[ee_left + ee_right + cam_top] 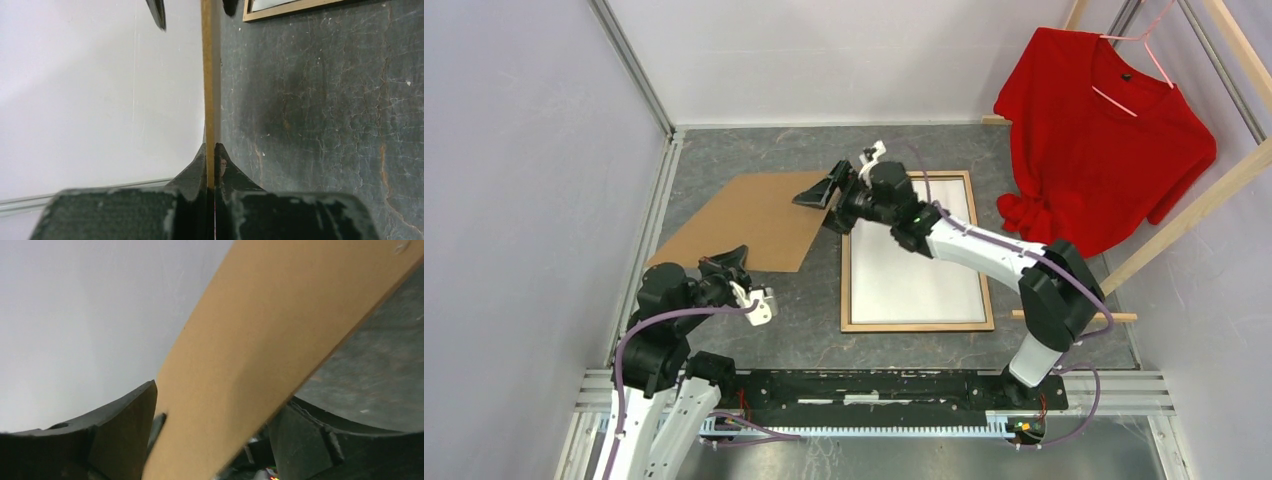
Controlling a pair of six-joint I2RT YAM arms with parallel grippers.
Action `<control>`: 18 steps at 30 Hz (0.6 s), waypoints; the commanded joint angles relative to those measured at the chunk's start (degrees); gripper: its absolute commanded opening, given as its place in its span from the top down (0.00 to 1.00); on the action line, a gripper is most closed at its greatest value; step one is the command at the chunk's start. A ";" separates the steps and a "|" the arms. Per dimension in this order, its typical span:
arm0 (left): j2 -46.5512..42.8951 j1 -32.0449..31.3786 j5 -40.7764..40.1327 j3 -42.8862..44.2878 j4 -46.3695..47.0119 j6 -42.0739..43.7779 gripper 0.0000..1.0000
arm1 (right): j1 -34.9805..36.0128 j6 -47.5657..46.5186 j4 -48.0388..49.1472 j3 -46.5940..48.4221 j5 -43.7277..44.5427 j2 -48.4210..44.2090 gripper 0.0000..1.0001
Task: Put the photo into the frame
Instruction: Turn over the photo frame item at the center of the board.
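Frame (914,326) lies flat on the tabletop (804,300), right of centre, pale wood side up, with its long axis running away from the arm bases. A white sheet (914,270) fills its opening. You cannot tell from here whether that is the photo lying face down, and no dark printed face shows in any view. The brown backing board (744,220) sits to the left of the frame, its right edge just beside the frame's left rail. The left gripper (727,258) has it by the near edge: in the left wrist view its jaws are together, clamped on the board's edge (207,75), which is seen end-on. The right gripper (816,190) is at the board's far right corner. In the right wrist view its jaws stand apart on either side of the board (260,340) with gaps showing, so it is not pinching. Judgement: only your left arm carries the board. If the white sheet is the photo, the next step is to bring the board rightward over the frame's back. The frame lies to the right of both sets of jaws. Your right arm is the nearer one and already reaches across the frame. Risk: held at one edge, the board may sag or swing and catch the left rail.
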 commanded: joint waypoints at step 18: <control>20.28 -0.08 8.15 32.32 -29.12 1.73 0.98 | -15.64 -105.19 -4.34 -16.16 -40.84 -29.42 0.13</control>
